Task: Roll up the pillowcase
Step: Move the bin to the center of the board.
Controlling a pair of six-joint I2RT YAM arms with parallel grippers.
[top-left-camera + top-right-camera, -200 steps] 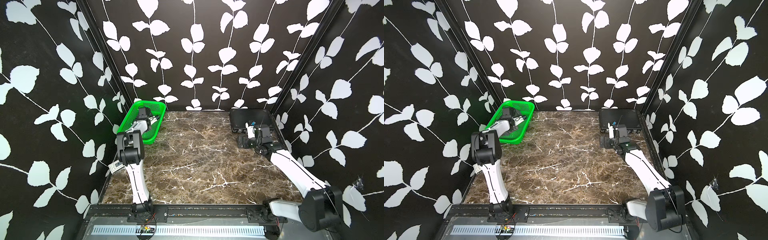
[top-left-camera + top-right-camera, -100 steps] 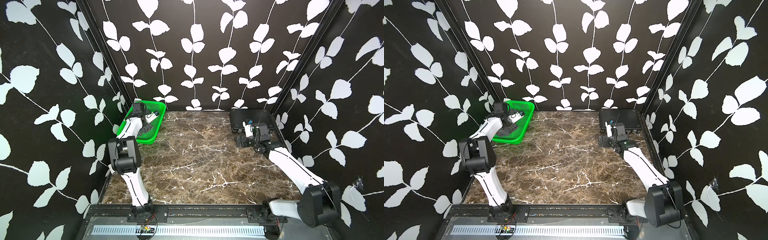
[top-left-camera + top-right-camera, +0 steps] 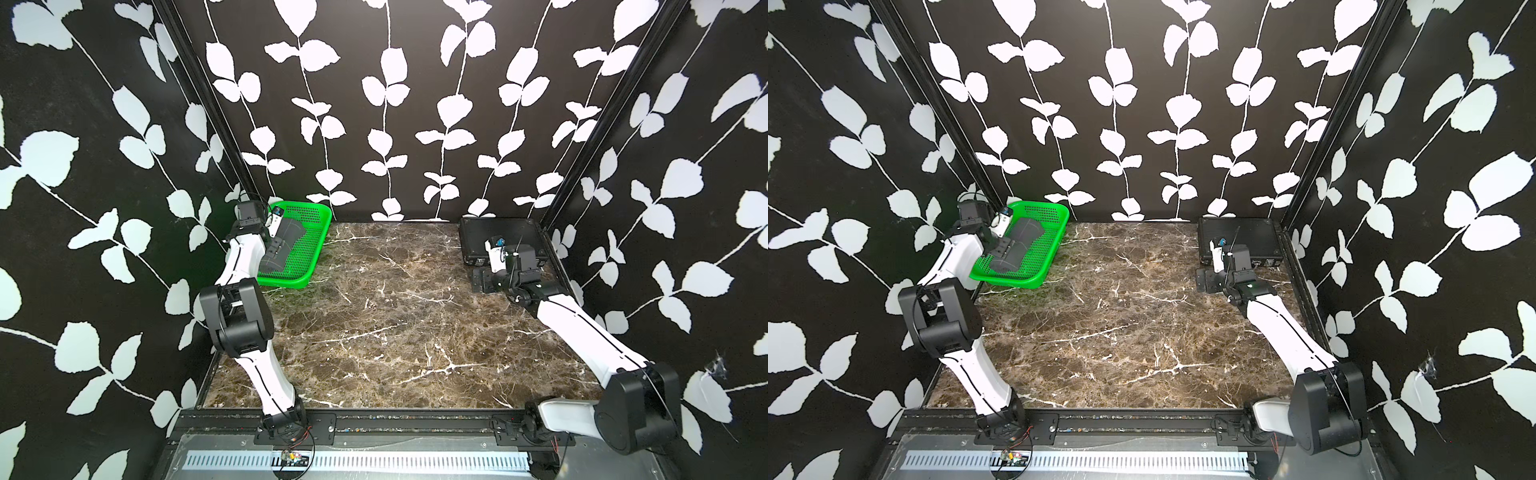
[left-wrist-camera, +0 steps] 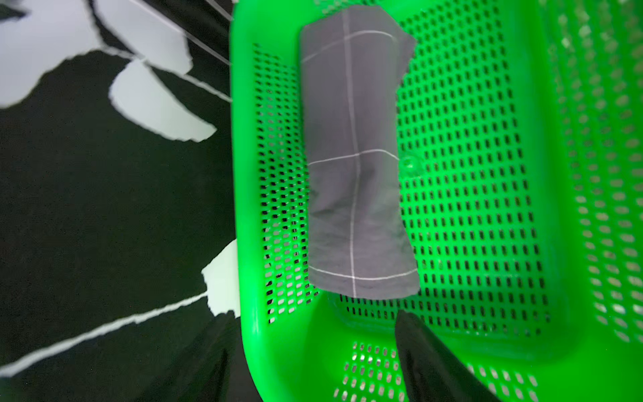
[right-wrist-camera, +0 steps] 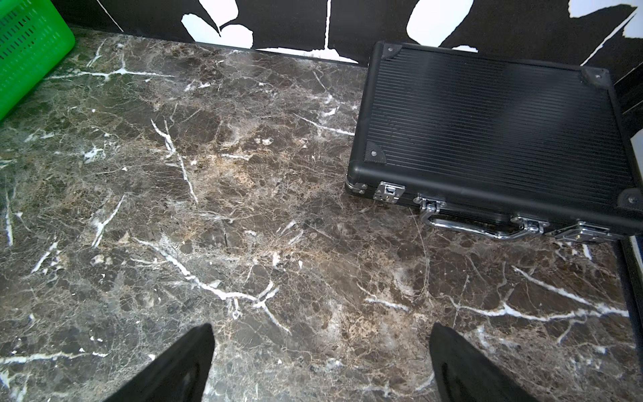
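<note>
The pillowcase (image 4: pixel 355 156) is a tight charcoal-grey roll with thin white grid lines. It lies inside the green basket (image 4: pixel 487 174) along one side wall, and it shows in both top views (image 3: pixel 287 245) (image 3: pixel 1018 245). My left gripper (image 4: pixel 313 320) is open just off the roll's near end and touches no fabric. One finger hangs over the basket floor and the other outside its rim. My right gripper (image 5: pixel 322 329) is open and empty, low over the marble table (image 5: pixel 243 209) and in front of the black case.
The basket (image 3: pixel 320 245) stands at the table's back left corner against the leaf-patterned wall. A rigid black case (image 3: pixel 498 232) (image 5: pixel 487 128) with metal latches lies at the back right. Enclosure walls close in three sides.
The left arm's elbow has swung out toward the left wall and dropped, and its gripper now sits over the basket's left rim. The right arm has barely moved.
</note>
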